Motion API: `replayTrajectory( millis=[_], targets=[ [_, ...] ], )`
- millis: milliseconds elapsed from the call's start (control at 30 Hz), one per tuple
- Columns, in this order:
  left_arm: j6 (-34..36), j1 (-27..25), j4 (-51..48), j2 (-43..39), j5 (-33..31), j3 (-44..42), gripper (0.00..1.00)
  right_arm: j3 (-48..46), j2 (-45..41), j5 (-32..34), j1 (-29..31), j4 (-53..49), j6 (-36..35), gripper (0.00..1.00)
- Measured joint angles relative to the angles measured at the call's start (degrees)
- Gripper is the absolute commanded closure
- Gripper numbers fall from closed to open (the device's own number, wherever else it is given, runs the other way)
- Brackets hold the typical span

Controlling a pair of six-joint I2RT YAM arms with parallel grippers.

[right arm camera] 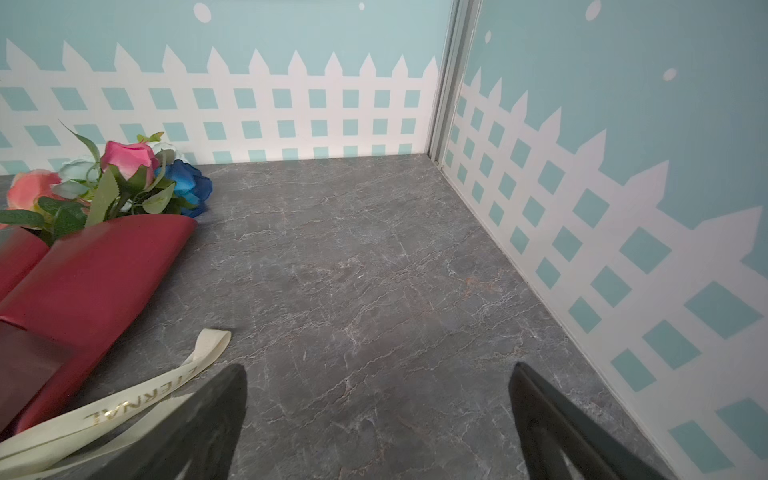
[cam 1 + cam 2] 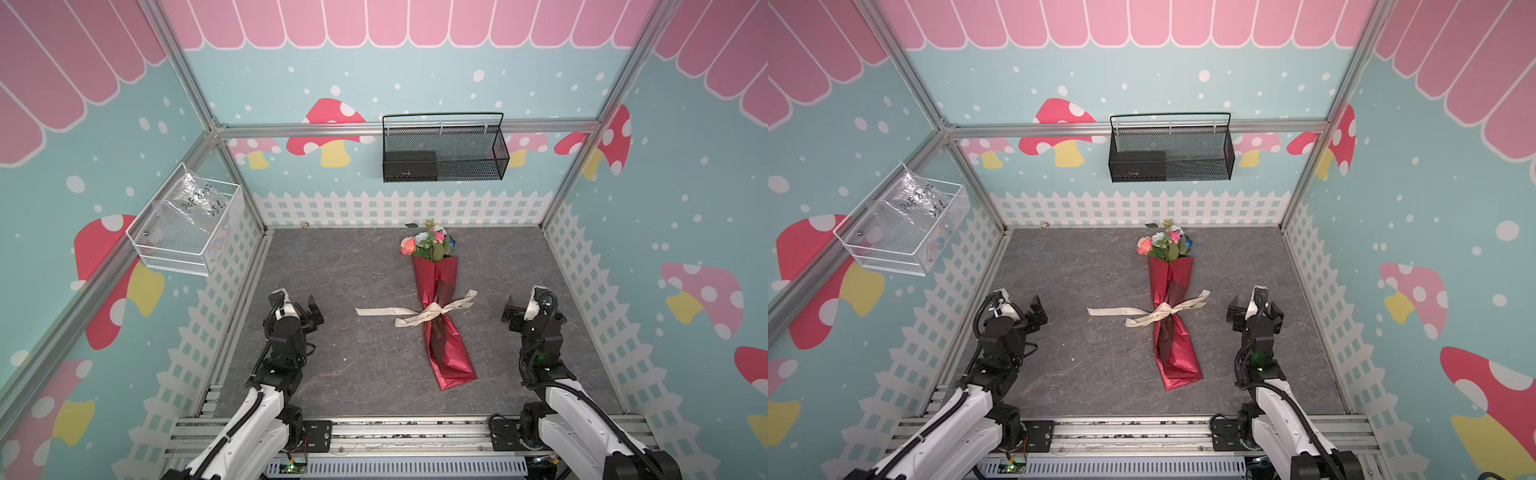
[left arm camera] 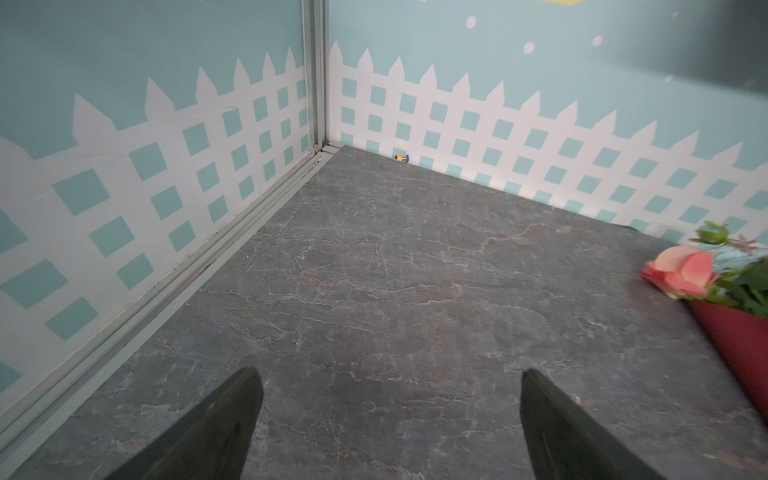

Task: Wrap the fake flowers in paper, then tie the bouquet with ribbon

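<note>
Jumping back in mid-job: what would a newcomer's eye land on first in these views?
The bouquet of fake flowers lies lengthwise mid-way across the grey table, blooms pointing away from the arms, wrapped in shiny red paper with a cream ribbon tied around its middle. The left gripper and right gripper flank it, both open and empty. A black mesh basket hangs on the back wall.

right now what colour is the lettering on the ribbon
Gold, on the cream ribbon; clearest in the right wrist view.
</note>
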Motion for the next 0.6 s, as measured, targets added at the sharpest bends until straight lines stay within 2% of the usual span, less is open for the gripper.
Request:
replayTrajectory(
  millis=[167, 433, 533, 600],
  targets=[
    [1.4, 7.4, 14.3, 16.0, 9.5, -1.2, 0.01, -1.6, 6.4, 1.5, 0.0, 10.3, -3.3, 0.00],
    [5.4, 9.6, 24.7, 28.9, 20.8, 5.2, 0.01, -1.8, 18.2, 1.5, -0.1, 23.5, -6.7, 0.00],
    [6.4, 9.9, 32.3, 35.7, 23.9, 5.7, 0.01, -1.8, 21.9, 1.1, -0.3, 28.3, -7.9, 0.00],
    [6.4, 10.8, 32.9, 37.8, 25.5, 5.3, 0.01, -1.7, 24.2, 0.8, -0.4, 30.3, -8.9, 0.00]
  ],
)
